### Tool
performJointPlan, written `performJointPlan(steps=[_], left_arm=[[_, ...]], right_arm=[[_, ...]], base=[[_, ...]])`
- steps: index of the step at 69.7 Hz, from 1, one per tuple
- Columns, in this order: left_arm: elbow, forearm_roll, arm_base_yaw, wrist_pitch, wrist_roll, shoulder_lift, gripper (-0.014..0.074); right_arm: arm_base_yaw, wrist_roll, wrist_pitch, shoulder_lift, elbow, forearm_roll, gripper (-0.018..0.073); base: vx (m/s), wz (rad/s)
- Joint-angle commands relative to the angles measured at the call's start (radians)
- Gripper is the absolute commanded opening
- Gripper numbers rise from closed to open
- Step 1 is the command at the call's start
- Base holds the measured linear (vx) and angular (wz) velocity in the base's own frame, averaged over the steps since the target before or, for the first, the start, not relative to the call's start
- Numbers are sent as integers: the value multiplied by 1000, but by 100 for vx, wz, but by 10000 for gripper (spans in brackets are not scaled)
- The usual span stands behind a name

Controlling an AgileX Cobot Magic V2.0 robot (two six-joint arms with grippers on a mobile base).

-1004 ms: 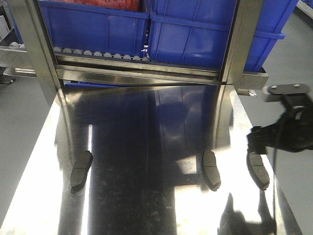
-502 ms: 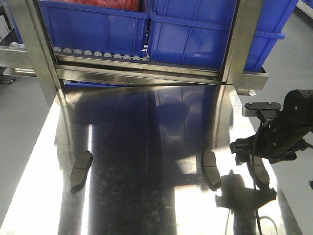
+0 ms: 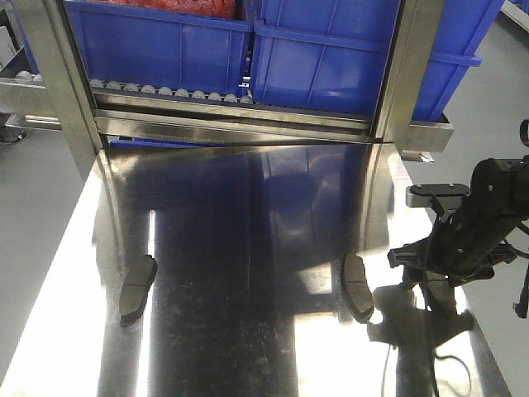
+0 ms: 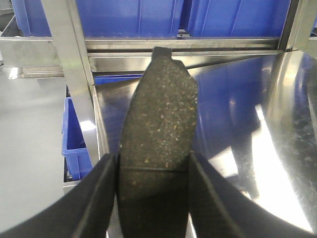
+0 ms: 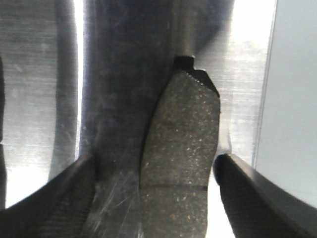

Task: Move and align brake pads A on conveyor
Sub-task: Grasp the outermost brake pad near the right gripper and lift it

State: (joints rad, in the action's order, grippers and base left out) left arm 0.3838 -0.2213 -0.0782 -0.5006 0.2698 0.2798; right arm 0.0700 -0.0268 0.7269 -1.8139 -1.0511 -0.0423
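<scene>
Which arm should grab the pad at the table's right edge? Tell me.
Right. Its fingers stand open astride that pad; the left fingers grip another pad.

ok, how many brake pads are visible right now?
4. Three on the steel tabletop: left pad, middle pad, right pad under the open right gripper. The fourth pad is clamped in the left gripper.

— Any writing, labels or numbers you can read?
— None from my views. The blue bins (image 3: 165, 50) at the top and the brake pad (image 4: 158, 109) face show nothing legible.
</scene>
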Motion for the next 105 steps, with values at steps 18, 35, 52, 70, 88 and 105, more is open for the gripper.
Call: performJointPlan(steps=[18, 35, 52, 70, 88, 105], left_arm=[[32, -19, -3, 92, -9, 9, 114], [32, -19, -3, 92, -9, 9, 114], [32, -19, -3, 92, -9, 9, 114], [32, -19, -3, 92, -9, 9, 114], [32, -19, -3, 92, -9, 9, 114], [32, -19, -3, 92, -9, 9, 115]], right_arm=[[0, -5, 6, 29, -21, -4, 249], [0, -17, 3, 53, -21, -4, 49], [0, -28, -27, 174, -16, 25, 17], [0, -28, -125, 374, 84, 42, 17], [0, -31, -258, 699, 294, 42, 17], [0, -31, -325, 1031, 457, 42, 17]], base=[[0, 0], [0, 0], [0, 0], [0, 0], [0, 0], [0, 0]])
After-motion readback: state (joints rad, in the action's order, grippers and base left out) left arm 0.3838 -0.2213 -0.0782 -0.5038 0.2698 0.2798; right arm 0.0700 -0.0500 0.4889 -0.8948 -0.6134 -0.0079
